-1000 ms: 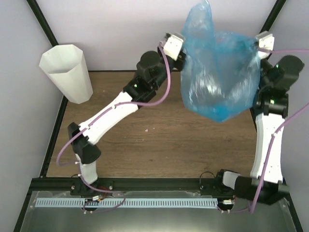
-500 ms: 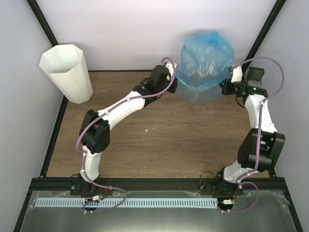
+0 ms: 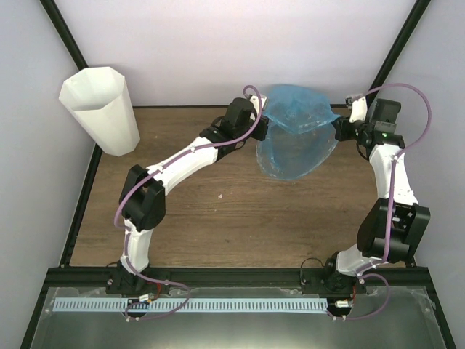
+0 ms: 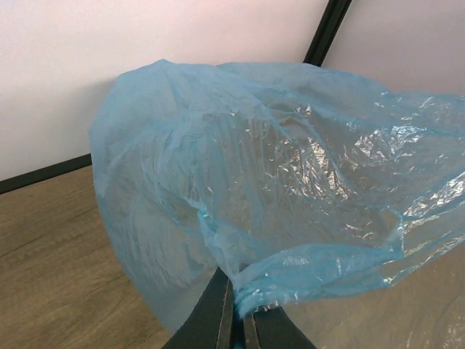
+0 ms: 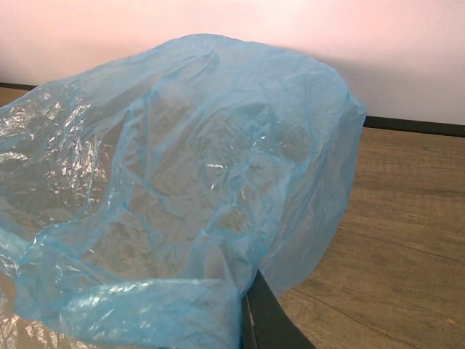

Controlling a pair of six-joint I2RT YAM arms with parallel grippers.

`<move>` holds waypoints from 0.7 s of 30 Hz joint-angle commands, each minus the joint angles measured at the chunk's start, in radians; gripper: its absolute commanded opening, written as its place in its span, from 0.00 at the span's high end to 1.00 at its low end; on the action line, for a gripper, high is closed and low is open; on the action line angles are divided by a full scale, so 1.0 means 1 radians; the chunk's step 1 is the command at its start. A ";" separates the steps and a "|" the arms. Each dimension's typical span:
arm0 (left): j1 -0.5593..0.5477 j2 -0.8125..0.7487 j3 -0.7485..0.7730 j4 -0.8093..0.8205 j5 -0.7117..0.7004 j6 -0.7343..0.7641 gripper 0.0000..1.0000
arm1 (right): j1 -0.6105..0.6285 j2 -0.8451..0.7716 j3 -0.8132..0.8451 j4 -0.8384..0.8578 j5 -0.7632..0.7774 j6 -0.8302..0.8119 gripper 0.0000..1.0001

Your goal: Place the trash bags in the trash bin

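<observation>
The light-blue translucent trash bag [image 3: 295,132] hangs spread between my two grippers at the back of the table, its lower part sagging toward the wood. My left gripper [image 3: 261,125] is shut on the bag's left edge; in the left wrist view the film [image 4: 276,196] is pinched between the black fingers [image 4: 211,320]. My right gripper [image 3: 340,128] is shut on the bag's right edge; in the right wrist view the bag [image 5: 182,203] covers most of one finger [image 5: 265,320]. The white faceted trash bin [image 3: 100,107] stands upright at the far left, well apart from the bag.
The wooden table [image 3: 218,218] is framed by black posts [image 3: 65,29] at the back corners and a black rail along the left edge. Purple cables loop off both arms. A small speck [image 3: 220,195] lies on the wood.
Both arms came down from high above the table to the back edge. The bag, first billowing up large, then bunched, has dropped and now hangs stretched between the grippers.
</observation>
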 commanded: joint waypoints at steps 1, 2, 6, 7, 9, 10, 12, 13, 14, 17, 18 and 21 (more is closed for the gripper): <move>0.002 0.014 0.024 -0.003 0.040 -0.014 0.96 | -0.006 0.002 0.005 0.010 0.007 -0.012 0.99; 0.001 0.011 0.023 -0.005 0.044 -0.015 0.96 | -0.006 0.003 0.007 0.008 0.007 -0.012 0.99; 0.002 -0.006 0.021 -0.016 0.057 -0.024 0.91 | -0.005 -0.001 0.001 0.003 0.013 -0.020 0.99; 0.001 -0.011 0.017 -0.018 0.064 -0.029 0.83 | -0.005 -0.004 -0.004 0.004 0.013 -0.022 0.99; 0.002 -0.027 0.008 -0.023 0.100 -0.034 0.60 | -0.006 -0.014 -0.025 0.005 0.013 -0.022 0.99; 0.002 -0.036 -0.002 -0.026 0.119 -0.036 0.52 | -0.006 -0.021 -0.037 0.008 0.017 -0.022 0.99; 0.000 -0.076 -0.038 -0.027 0.154 -0.038 0.41 | -0.006 -0.042 -0.069 0.019 0.036 -0.020 0.99; 0.000 -0.097 -0.066 -0.023 0.163 -0.040 0.38 | -0.007 -0.055 -0.089 0.028 0.044 -0.016 0.99; -0.001 -0.122 -0.096 -0.019 0.169 -0.040 0.36 | -0.009 -0.070 -0.111 0.037 0.046 -0.008 0.99; 0.001 -0.205 -0.192 -0.017 0.199 -0.017 0.30 | -0.011 -0.117 -0.176 0.068 0.027 0.015 0.99; 0.000 -0.234 -0.227 -0.018 0.215 -0.003 0.29 | -0.011 -0.130 -0.190 0.071 0.018 0.019 0.99; 0.000 -0.344 -0.346 -0.012 0.306 0.049 0.26 | -0.012 -0.151 -0.213 0.057 -0.004 0.026 0.99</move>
